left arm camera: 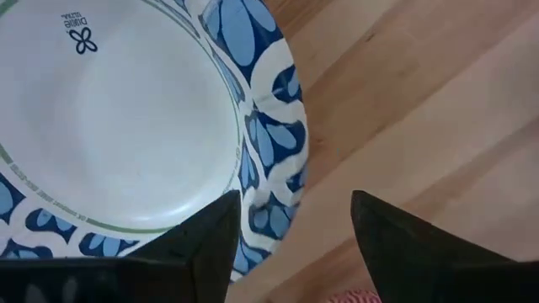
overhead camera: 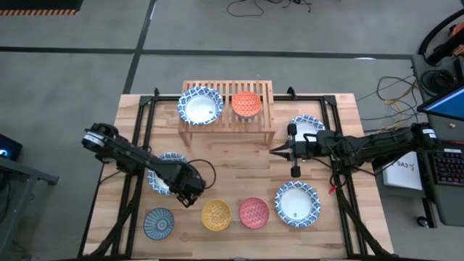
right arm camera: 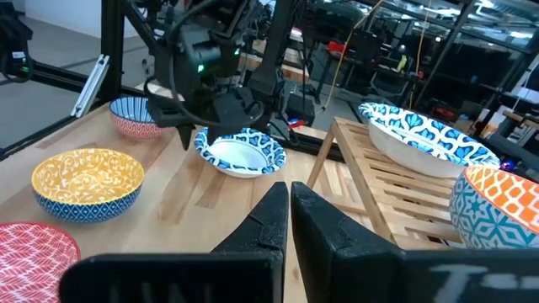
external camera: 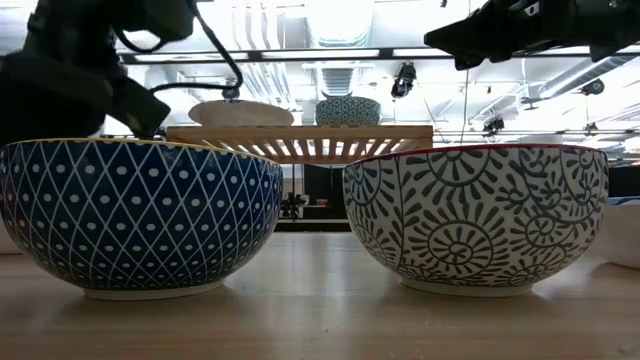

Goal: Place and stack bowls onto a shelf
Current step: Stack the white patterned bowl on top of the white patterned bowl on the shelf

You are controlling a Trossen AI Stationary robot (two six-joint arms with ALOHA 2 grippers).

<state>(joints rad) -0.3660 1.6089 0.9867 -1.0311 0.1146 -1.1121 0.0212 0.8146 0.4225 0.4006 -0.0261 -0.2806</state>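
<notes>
High view: we see the shelf [overhead camera: 228, 109] bearing a white bowl [overhead camera: 201, 106] and an orange bowl [overhead camera: 246, 104]. The left gripper [overhead camera: 190, 190] hangs over another white bowl [overhead camera: 164, 176].

Left wrist view: its fingers [left arm camera: 202, 248] gape astride that bowl's rim.

Right wrist view: the right gripper [right arm camera: 289, 220] is pressed closed, empty, facing the left arm's side.

In the high view the left arm [overhead camera: 138, 161] covers much of a white bowl [overhead camera: 162, 175]. The left wrist view cuts that bowl off at its edges. Another white bowl [overhead camera: 307, 124] sits partly hidden behind the right arm [overhead camera: 362, 148].
</notes>
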